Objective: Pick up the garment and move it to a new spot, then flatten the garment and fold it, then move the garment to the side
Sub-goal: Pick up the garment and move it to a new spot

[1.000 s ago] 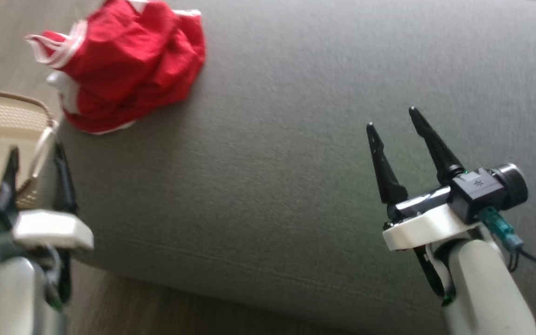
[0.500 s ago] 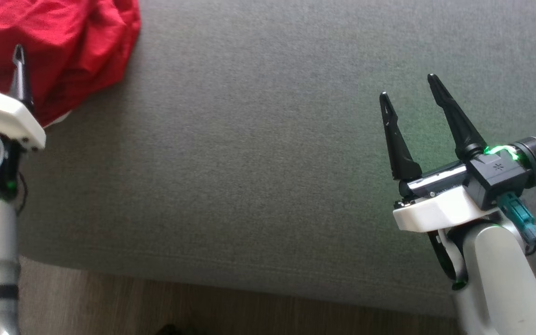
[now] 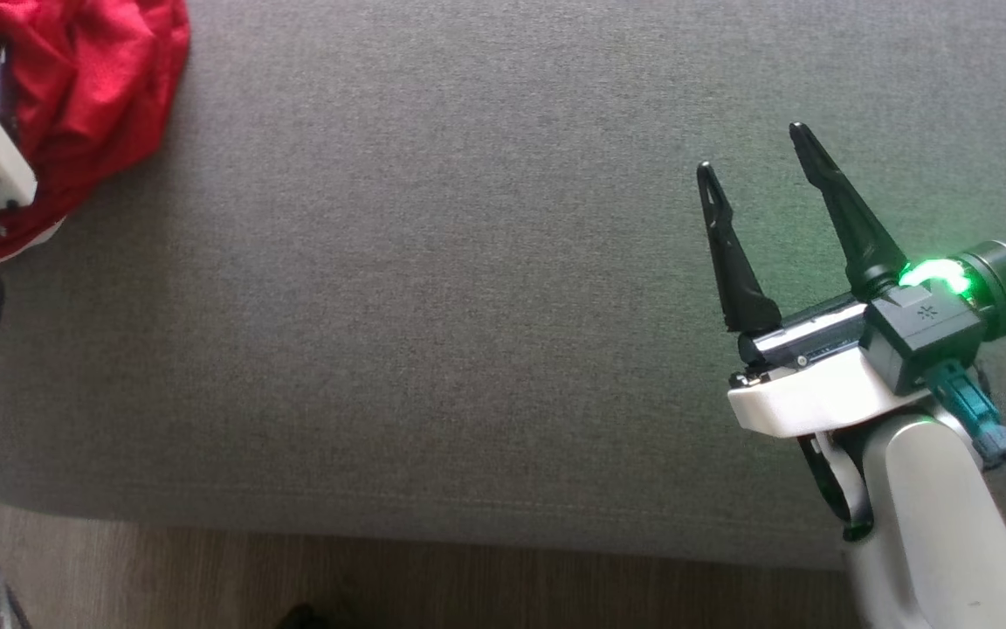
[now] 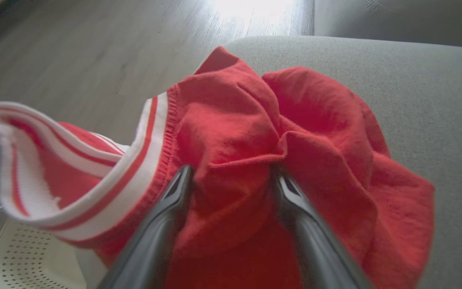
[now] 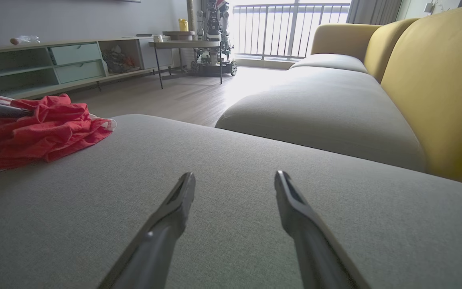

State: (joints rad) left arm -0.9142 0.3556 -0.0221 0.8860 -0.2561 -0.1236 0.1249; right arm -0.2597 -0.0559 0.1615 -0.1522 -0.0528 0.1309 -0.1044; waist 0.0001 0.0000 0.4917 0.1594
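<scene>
Red garment (image 4: 327, 132) lies crumpled at the sofa cushion (image 3: 424, 306) edge, long axis indiscernible, striped cuff overhanging the basket (image 4: 22, 257). Left pincer (image 4: 233, 172) released, straddling a fold; right pincer (image 3: 751, 148) released.

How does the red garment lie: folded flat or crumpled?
Crumpled: the red garment lies bunched in deep creases on the grey cushion.

My garment (image 4: 319, 132) is red, its band (image 4: 134, 160) striped white and red. The cushion (image 3: 468, 262) is plain grey, the sofa back (image 5: 435, 80) yellow. My right hand (image 3: 752, 148) has black fingers (image 3: 845, 218), a white wrist (image 3: 804, 406) and a green light (image 3: 931, 275). The floor (image 3: 468, 577) is brown wood.
</scene>
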